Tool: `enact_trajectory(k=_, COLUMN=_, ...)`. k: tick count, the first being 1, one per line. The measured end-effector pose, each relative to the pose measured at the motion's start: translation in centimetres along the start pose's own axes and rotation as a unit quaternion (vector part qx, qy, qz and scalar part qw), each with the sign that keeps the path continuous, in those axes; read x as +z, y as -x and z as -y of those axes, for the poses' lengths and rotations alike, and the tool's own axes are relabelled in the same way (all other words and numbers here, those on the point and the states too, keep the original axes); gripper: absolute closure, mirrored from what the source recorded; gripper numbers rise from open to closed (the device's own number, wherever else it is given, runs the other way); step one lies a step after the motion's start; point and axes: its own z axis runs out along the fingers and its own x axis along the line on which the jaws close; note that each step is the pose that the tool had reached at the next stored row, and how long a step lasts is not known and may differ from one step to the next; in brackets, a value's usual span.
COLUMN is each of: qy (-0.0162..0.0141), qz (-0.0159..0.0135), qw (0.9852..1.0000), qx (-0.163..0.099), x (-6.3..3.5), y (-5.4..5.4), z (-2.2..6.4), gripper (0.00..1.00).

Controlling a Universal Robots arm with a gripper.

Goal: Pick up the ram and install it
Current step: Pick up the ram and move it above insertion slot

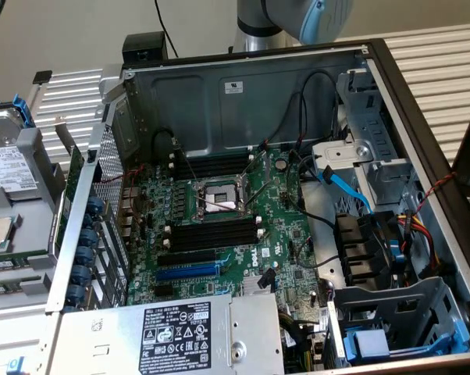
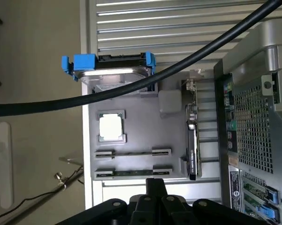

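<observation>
The open grey-metal computer case (image 1: 243, 86) lies on its side on a white slatted metal tabletop (image 1: 438, 62), with a plain beige wall (image 1: 63, 31) behind it. Inside the case, a green motherboard (image 1: 282, 226) carries long black memory slots (image 1: 211, 234) and one blue expansion slot (image 1: 188, 272). A silver power-supply box with a black label (image 1: 176, 340) sits at the case's near edge. The grey robot arm with a pale blue cap (image 1: 297, 16) rises behind the case's far wall.

Just outside the case, beside its perforated rear panel on the exterior view's left, rests a flat grey plastic parts tray (image 2: 141, 122). The tray holds a silver hard drive in a blue carrier (image 2: 113, 70) and a square silver processor chip (image 2: 111, 126). The ram (image 2: 131, 173), a long thin green stick, lies on edge between two small grey brackets at the tray's rim, well apart from the case's black slots.

The black gripper (image 2: 156, 182) hangs outside the case over that same rim, its fingers pressed together with nothing between them. Its tip lines up with the ram, though I cannot tell whether it touches. A thick black cable (image 2: 131, 91) sweeps across in front of the tray.
</observation>
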Motion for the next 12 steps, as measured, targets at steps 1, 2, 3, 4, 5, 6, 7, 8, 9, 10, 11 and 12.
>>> enact_trajectory(k=1, qy=0.0, qz=0.0, qw=1.0, qx=0.0, x=0.04, y=-0.38, z=0.03, gripper=0.89)
enact_trajectory(k=2, qy=0.0, qz=0.0, qw=1.0, qx=0.0, x=0.06, y=-0.67, z=0.05, gripper=0.89)
enact_trajectory(k=3, qy=-0.0001, qz=-0.0001, qw=1.0, qx=-0.001, x=0.07, y=-0.93, z=0.07, gripper=0.89)
enact_trajectory(k=4, qy=-0.0001, qz=-0.0002, qw=1.0, qx=-0.002, x=0.1, y=-1.13, z=0.09, gripper=0.89)
enact_trajectory(k=5, qy=-0.0002, qz=-0.0006, qw=1.0, qx=-0.008, x=0.14, y=-1.19, z=0.1, gripper=0.89)
enact_trajectory(k=6, qy=-0.0006, qz=-0.0013, qw=0.9999, qx=-0.017, x=0.18, y=-1.19, z=0.1, gripper=0.89)
enact_trajectory(k=7, qy=-0.0009, qz=-0.0021, qw=0.9997, qx=-0.026, x=0.2, y=-1.2, z=0.11, gripper=0.89)
enact_trajectory(k=8, qy=-0.0013, qz=-0.0029, qw=0.9994, qx=-0.035, x=0.23, y=-1.2, z=0.11, gripper=0.89)
enact_trajectory(k=9, qy=-0.0016, qz=-0.0037, qw=0.999, qx=-0.044, x=0.26, y=-1.2, z=0.11, gripper=0.89)
enact_trajectory(k=10, qy=-0.002, qz=-0.0045, qw=0.9986, qx=-0.053, x=0.29, y=-1.2, z=0.11, gripper=0.89)
enact_trajectory(k=11, qy=-0.0023, qz=-0.0052, qw=0.9981, qx=-0.062, x=0.32, y=-1.2, z=0.11, gripper=0.89)
enact_trajectory(k=12, qy=-0.0026, qz=-0.0059, qw=0.9975, qx=-0.071, x=0.35, y=-1.2, z=0.11, gripper=0.89)
